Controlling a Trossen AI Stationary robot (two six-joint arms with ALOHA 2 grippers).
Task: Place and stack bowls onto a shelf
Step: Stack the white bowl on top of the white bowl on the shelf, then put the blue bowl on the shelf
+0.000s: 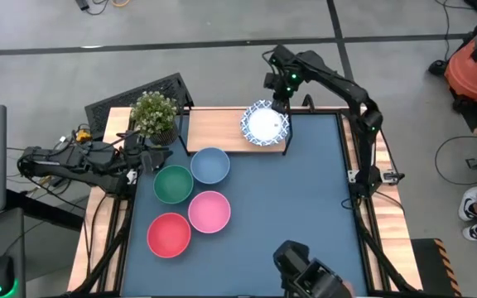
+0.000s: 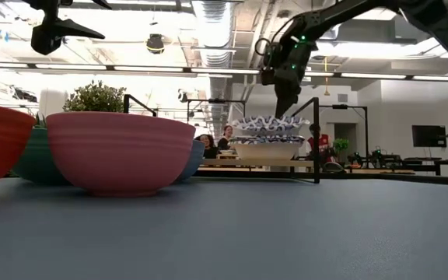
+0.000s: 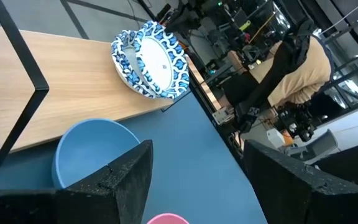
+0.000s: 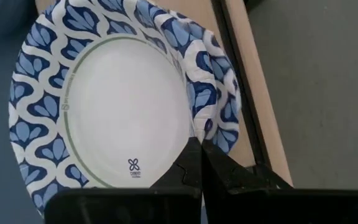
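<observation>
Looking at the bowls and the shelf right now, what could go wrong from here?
1. The stack of white bowls with blue patterned rims sits at the right end of the light-wood shelf board; its layers look slightly offset, so a nudge might tip it off.
2. The shut right gripper pinches the rim of that stack's top bowl and could drag it.
3. The open left gripper sits beside the potted green plant and may brush it when reaching for the plain blue bowl.
</observation>
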